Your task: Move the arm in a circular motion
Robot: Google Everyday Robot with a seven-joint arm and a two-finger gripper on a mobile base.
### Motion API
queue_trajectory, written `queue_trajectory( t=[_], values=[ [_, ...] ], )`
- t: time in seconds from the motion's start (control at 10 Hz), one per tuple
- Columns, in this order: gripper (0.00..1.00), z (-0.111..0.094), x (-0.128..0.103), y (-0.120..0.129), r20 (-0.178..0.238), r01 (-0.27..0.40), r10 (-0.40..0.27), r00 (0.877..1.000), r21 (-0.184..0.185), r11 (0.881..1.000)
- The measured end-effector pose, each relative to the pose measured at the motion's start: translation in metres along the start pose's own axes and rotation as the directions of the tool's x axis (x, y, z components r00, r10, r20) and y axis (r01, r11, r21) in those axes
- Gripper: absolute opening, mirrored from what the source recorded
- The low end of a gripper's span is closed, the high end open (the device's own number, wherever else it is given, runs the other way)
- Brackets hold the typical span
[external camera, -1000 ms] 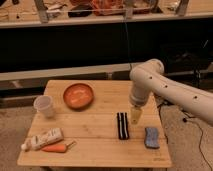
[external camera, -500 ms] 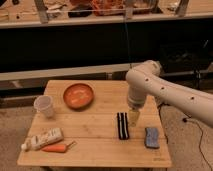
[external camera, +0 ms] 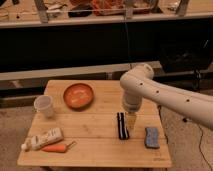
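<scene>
My cream-white arm [external camera: 165, 95] of thick rounded segments with small dark holes comes in from the right edge and bends down over the wooden table [external camera: 95, 127]. It ends in a narrow yellowish gripper [external camera: 131, 120] that points down just right of a black and white striped object [external camera: 122, 125] lying on the table. The gripper sits well above the tabletop.
An orange bowl [external camera: 78, 95] stands at the back middle. A white cup [external camera: 44, 106] is at the left. A white tube [external camera: 43, 138] and a carrot [external camera: 57, 147] lie at the front left. A blue sponge [external camera: 152, 137] lies at the front right. A dark shelf runs behind.
The arm has moved slightly left over the table, and its tip is still just right of the striped object.
</scene>
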Motion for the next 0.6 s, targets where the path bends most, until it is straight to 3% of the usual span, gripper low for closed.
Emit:
queue_trajectory(
  t=[0.4,0.6],
  values=[
    [0.8,0.003,-0.024,0.004,-0.012,0.079,-0.079,0.997,-0.008,0.997],
    [0.8,0.004,-0.051,0.006,-0.018,0.117,-0.117,0.993,-0.016,0.993]
  ],
)
